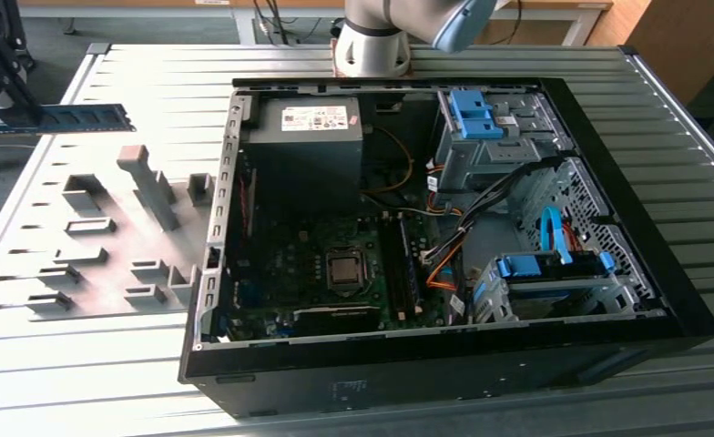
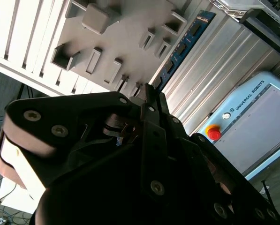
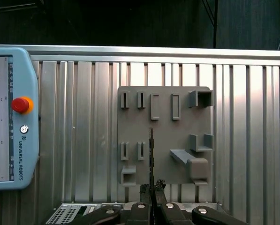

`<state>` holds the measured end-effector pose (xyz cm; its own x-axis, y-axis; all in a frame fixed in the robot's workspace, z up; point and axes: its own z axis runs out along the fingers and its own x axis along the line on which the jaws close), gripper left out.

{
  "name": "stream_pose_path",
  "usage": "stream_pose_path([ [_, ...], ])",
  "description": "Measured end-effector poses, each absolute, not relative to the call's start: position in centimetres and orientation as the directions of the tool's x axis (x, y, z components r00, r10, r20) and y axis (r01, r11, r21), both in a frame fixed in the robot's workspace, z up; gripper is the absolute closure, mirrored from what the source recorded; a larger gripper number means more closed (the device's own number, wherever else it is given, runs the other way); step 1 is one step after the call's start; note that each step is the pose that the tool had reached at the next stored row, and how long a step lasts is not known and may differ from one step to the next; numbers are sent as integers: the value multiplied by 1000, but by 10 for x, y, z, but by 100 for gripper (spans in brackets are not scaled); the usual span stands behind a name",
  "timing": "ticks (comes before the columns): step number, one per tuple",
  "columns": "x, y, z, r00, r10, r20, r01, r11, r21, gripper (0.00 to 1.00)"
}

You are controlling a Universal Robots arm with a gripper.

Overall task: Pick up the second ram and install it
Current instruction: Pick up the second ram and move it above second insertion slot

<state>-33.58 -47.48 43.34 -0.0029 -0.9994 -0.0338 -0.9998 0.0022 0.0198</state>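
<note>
Since the hand (image 3: 152, 188) is clamped shut on the middle of the second ram (image 1: 84, 118), held in the air at the exterior view's left beside the grey holder tray (image 1: 114, 246), I'd keep the stick level. It should meet the black memory slots (image 1: 402, 264) in the open PC case (image 1: 430, 382) squarely, since any tilt probably jams it.

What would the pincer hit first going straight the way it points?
Probably the grey holder plate: the pincer, shut on the second ram, points down at it, so the ram would touch first. Height unclear.
</note>
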Motion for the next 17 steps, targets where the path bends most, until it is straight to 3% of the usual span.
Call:
stream_pose_path([
  [17,-308,-475,433,-3,-999,-34,-1000,2,20,86],
])
